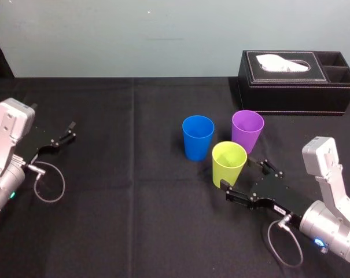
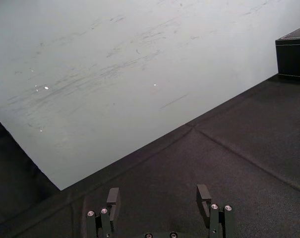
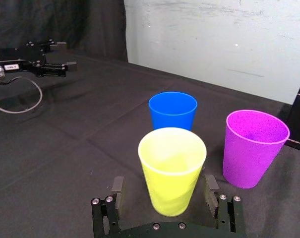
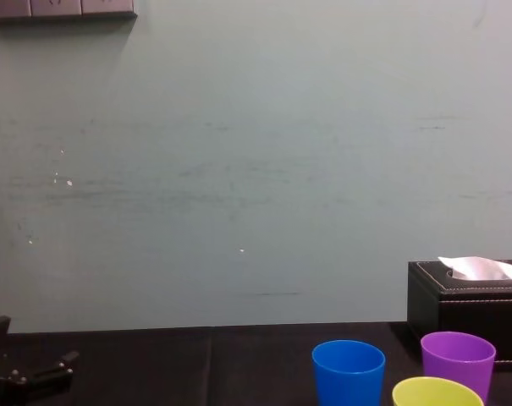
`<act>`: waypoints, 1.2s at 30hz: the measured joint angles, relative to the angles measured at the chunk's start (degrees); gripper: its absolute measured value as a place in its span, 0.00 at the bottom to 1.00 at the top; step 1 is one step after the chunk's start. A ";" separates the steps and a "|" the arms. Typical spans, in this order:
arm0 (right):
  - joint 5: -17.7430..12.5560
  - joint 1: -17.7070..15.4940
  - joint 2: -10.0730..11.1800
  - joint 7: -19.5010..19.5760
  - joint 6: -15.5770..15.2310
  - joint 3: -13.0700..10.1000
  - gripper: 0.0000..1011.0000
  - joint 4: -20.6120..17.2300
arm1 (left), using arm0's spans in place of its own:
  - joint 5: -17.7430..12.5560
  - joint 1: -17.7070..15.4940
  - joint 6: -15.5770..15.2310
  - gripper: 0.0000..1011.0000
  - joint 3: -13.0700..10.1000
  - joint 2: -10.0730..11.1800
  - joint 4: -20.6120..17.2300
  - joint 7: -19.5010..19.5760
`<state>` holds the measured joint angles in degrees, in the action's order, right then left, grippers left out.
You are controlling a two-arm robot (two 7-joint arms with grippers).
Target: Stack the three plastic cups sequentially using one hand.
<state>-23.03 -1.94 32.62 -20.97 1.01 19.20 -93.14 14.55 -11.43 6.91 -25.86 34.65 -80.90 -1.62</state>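
With the jaws of the right gripper [image 1: 244, 175] apart astride the yellow-green cup [image 3: 172, 166] on the desk [image 1: 134, 220], it seems best to close gently and squarely, sparing the blue cup [image 1: 198, 136] and purple cup [image 1: 247, 131] just beyond, while the left gripper [image 1: 67, 134] idles far aside, jaws apart.

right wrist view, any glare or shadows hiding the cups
Right wrist view: no glare or hard shadow; yellow-green cup, between the open fingers of the right gripper, blue cup and purple cup evenly lit. Chest view: yellow-green cup cut by the lower edge. Head view: left gripper parked left.
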 joint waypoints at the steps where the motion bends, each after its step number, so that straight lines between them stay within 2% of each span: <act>1: 0.26 0.35 -0.40 0.02 -0.14 -0.03 0.99 0.27 | 0.00 0.00 0.00 1.00 0.00 0.00 0.00 0.00; 20: 3.71 3.06 -5.15 0.84 -2.02 -0.88 0.99 3.46 | 0.00 0.00 0.00 1.00 0.00 0.00 0.00 0.00; 36: 5.61 4.30 -7.57 0.16 -3.22 -1.04 0.99 4.99 | 0.00 0.00 0.00 1.00 0.00 0.00 0.00 0.00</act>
<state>-17.42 2.36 25.05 -20.81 -2.21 18.16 -88.15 14.55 -11.43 6.91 -25.86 34.64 -80.90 -1.62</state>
